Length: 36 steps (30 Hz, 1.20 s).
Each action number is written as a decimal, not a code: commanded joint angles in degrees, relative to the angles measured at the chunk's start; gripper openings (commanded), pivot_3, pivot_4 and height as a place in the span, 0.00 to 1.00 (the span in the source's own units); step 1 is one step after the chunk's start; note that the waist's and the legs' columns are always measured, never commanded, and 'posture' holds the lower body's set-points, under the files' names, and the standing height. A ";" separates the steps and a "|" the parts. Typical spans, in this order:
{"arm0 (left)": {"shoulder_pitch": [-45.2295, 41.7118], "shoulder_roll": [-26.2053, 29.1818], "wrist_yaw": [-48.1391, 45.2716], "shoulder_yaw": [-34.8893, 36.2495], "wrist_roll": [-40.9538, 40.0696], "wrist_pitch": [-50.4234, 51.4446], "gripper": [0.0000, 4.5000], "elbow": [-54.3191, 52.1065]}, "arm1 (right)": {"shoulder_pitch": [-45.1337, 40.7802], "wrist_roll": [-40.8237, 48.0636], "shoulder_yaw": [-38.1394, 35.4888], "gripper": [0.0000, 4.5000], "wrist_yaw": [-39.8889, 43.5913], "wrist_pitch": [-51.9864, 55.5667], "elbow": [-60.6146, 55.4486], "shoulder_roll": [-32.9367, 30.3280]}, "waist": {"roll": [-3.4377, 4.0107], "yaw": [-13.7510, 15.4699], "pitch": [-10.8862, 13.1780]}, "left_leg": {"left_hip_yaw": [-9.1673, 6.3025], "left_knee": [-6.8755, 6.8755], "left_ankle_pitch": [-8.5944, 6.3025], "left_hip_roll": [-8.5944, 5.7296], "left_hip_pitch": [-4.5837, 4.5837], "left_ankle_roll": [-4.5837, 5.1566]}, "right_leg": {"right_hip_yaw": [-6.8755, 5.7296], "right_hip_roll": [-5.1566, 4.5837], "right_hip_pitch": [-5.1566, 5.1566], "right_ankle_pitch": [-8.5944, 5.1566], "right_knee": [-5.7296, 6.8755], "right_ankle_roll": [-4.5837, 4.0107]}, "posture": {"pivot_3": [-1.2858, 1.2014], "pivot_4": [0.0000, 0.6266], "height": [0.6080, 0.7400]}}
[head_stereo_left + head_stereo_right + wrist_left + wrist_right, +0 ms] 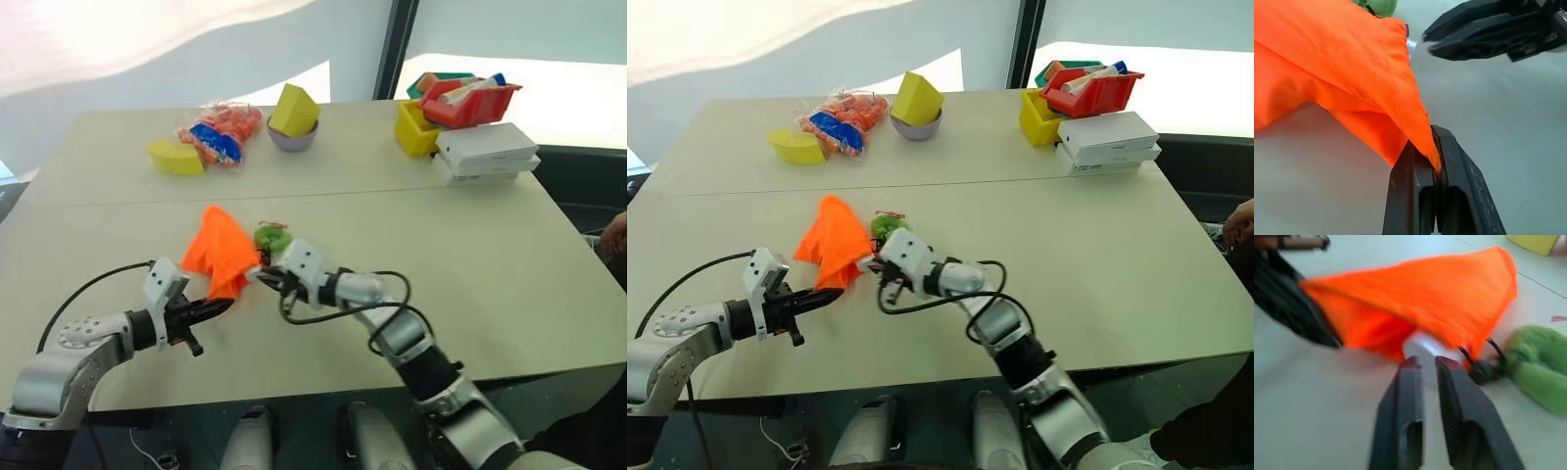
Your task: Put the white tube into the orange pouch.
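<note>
Near the table's (470,294) front edge, my left gripper (1436,156) is clenched on a lower corner of the orange pouch (220,250), holding the fabric up off the surface. My right gripper (1429,363) sits at the pouch's mouth, fingers slightly parted, not gripping. Just beyond its tips the white tube's (1422,346) end pokes out of the pouch opening. Beside the pouch lies a fuzzy green ring (271,238).
</note>
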 commanded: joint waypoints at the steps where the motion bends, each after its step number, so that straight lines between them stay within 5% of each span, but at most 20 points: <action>1: -0.19 -0.75 0.00 0.08 0.38 -1.34 0.00 -0.36 | -2.03 -2.15 -0.62 0.53 -2.10 -3.90 0.45 0.45 | 0.00 -0.45 0.00 | 0.01 0.00 0.00 0.02 0.00 0.00 | 0.01 0.05 -0.03 0.00 0.01 0.00 | 0.52 0.24 1.00; 2: -0.25 -1.02 -0.14 0.10 0.19 -1.32 0.00 -0.27 | -2.87 -3.19 -0.68 0.65 -2.94 -5.31 1.97 0.40 | 0.00 -0.84 0.00 | -0.03 0.00 0.00 0.04 0.00 0.00 | 0.00 0.12 -0.03 0.00 0.03 -0.01 | 0.52 0.24 1.00; 3: -0.23 -1.21 -0.40 0.08 0.01 -1.25 0.13 -0.22 | -4.04 -4.53 -0.54 0.77 -3.86 -7.22 4.01 0.35 | 0.01 -1.05 0.00 | -0.06 -0.02 0.00 0.06 0.02 0.00 | -0.01 0.17 -0.03 0.00 0.06 -0.01 | 0.52 0.24 1.00; 9: -0.57 -2.23 0.08 1.46 0.47 -2.63 0.76 0.47 | -12.04 -9.77 0.14 0.78 -8.86 -19.01 18.64 2.33 | 0.00 -1.18 0.00 | -0.05 -0.04 0.01 0.06 0.05 0.01 | 0.00 0.22 -0.02 0.01 0.07 -0.01 | 0.52 0.24 1.00; 17: 0.78 -2.68 0.94 8.33 -2.91 -3.14 0.76 -0.05 | -18.99 -18.65 3.66 0.78 -14.99 -33.09 36.15 3.99 | -0.01 -1.21 0.00 | -0.02 -0.03 0.01 0.04 0.04 0.01 | 0.01 0.18 0.00 0.01 0.06 0.00 | 0.52 0.24 1.00; 20: 1.99 -2.39 1.24 10.48 -3.31 -3.06 0.78 -0.44 | -19.74 -19.65 2.98 0.57 -17.07 -35.18 39.58 4.61 | -0.01 -1.25 0.00 | -0.04 -0.03 0.01 0.05 0.08 0.01 | 0.01 0.19 0.03 0.01 0.09 0.00 | 0.52 0.24 1.00; 25: 2.77 -2.15 1.88 12.67 -3.13 -3.68 0.78 0.03 | -18.33 -19.45 1.21 0.01 -18.62 -36.20 38.36 4.20 | -0.01 -1.16 0.00 | -0.05 -0.03 0.01 0.05 0.07 0.01 | 0.01 0.16 0.03 0.01 0.08 0.00 | 0.52 0.24 1.00; 28: 1.45 -2.25 2.31 13.63 -3.82 -3.60 0.78 0.75 | -14.71 -19.05 -0.34 0.01 -19.03 -35.54 32.82 2.04 | -0.01 -1.03 0.00 | -0.06 -0.03 0.01 0.04 0.08 0.01 | 0.01 0.14 0.06 0.01 0.08 0.00 | 0.52 0.24 1.00; 36: -7.56 -1.34 1.01 9.83 -2.37 -4.04 0.78 3.33 | 5.97 -8.59 -9.33 0.01 -11.12 -20.69 -3.62 -6.37 | -0.03 -0.17 0.00 | -0.02 0.01 0.01 0.00 0.08 0.01 | 0.03 0.13 0.10 -0.01 0.07 0.05 | 0.52 0.24 1.00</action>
